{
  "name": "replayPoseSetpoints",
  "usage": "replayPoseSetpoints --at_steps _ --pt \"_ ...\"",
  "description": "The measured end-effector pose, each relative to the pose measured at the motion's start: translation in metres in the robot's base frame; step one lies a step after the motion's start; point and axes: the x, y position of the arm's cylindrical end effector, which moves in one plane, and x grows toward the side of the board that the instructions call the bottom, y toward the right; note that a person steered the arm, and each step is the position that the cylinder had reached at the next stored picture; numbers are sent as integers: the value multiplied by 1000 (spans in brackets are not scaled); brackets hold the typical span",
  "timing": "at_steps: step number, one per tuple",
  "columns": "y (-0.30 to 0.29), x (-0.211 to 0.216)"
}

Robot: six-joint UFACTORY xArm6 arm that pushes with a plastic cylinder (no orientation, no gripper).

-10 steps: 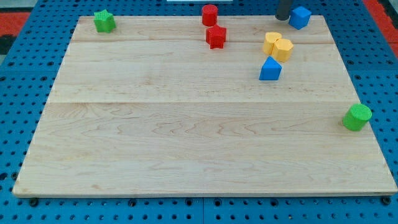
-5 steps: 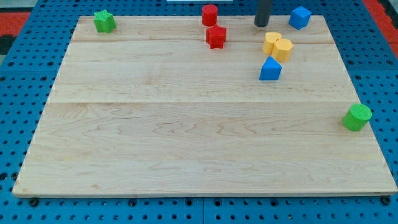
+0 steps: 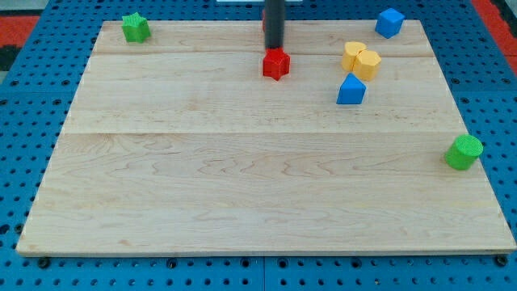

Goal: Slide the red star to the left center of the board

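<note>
The red star [image 3: 275, 64] lies on the wooden board [image 3: 242, 178] near the view's top, a little right of the middle. My tip [image 3: 275, 48] stands right at the star's upper edge and seems to touch it. The dark rod rises from there and hides most of a red cylinder [image 3: 264, 16] behind it.
A green star [image 3: 136, 27] sits at the board's top left. Two yellow blocks [image 3: 360, 59] and a blue triangular block [image 3: 351, 90] lie to the right of the red star. A blue cube [image 3: 390, 22] sits at the top right, a green cylinder [image 3: 464, 152] at the right edge.
My tip moved left from beside the blue cube to just above the red star. The red star has shifted slightly down and left. The rod now covers the red cylinder.
</note>
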Motion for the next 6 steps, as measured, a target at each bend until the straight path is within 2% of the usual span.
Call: replayPoseSetpoints --at_steps 1,2,4,5,6 --pt "28 6" --pt "4 33" --pt "-138 50" --pt "-178 52" --pt "-133 52"
